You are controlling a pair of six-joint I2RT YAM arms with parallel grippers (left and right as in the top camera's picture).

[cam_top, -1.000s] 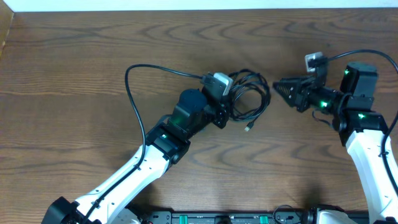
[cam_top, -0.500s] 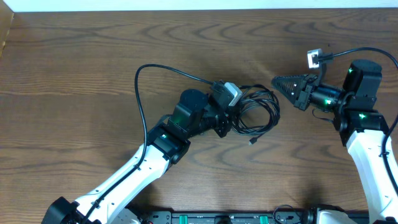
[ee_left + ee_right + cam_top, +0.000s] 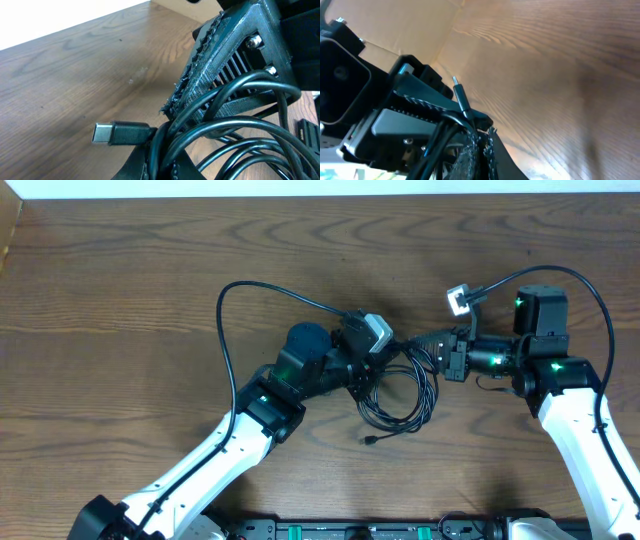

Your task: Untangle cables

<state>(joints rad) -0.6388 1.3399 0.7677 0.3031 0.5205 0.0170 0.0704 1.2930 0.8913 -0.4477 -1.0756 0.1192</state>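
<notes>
The cables (image 3: 402, 392) are a bundle of thin black loops in the middle of the table, with a small plug end (image 3: 370, 440) trailing toward the front. My left gripper (image 3: 364, 377) is shut on the bundle's left side. In the left wrist view its jaws (image 3: 162, 162) pinch several black strands, with a USB plug (image 3: 107, 133) sticking out to the left. My right gripper (image 3: 415, 342) meets the bundle's upper right edge. In the right wrist view its serrated fingers (image 3: 481, 150) are shut, with a black cord and its plug (image 3: 460, 95) running into the tips.
The thick black wire of the left arm (image 3: 226, 308) arcs over the table to the left of the bundle. The right arm's wire (image 3: 590, 280) loops above its wrist. The table's back edge (image 3: 320, 194) lies along the top.
My right gripper moved left to the bundle and closed on it. The left gripper shifted slightly right, and the loops and the plug end slid toward the front.
</notes>
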